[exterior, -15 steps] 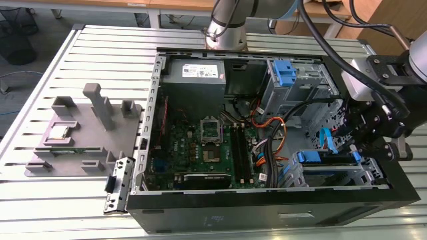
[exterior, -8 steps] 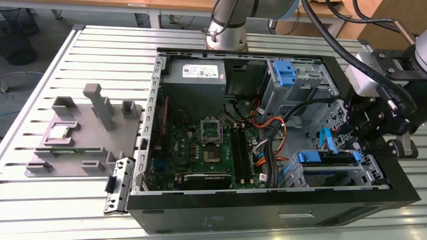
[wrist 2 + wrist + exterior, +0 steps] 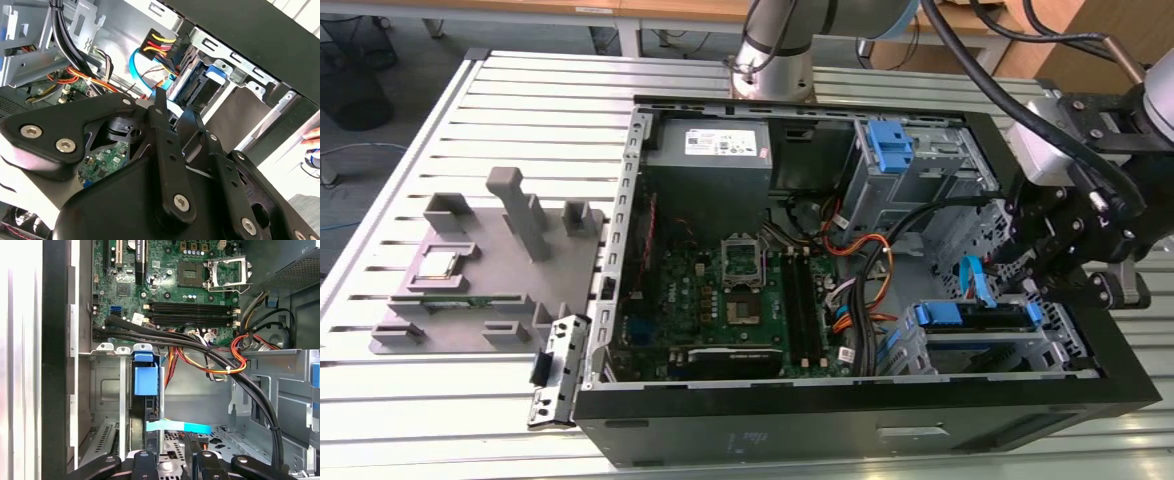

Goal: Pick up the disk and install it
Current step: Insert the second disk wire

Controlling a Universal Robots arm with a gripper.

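Observation:
The disk sits edge-on in the drive cage at the case's near corner, on the exterior view's right, with its blue carrier tab facing up. In the first wrist view the disk stands in its slot between the cage's metal walls. In the second wrist view the disk's blue tab shows beyond the fingers. My gripper hangs just above that cage. Both wrist views show its black fingers apart and holding nothing, with a light-blue flat cable running across under the gripper.
The open computer case lies on a slatted table. Inside are the motherboard, a grey power-supply box, an upper cage with a blue latch and a cable bundle. A grey fixture stands at the left. A hand shows beyond the case.

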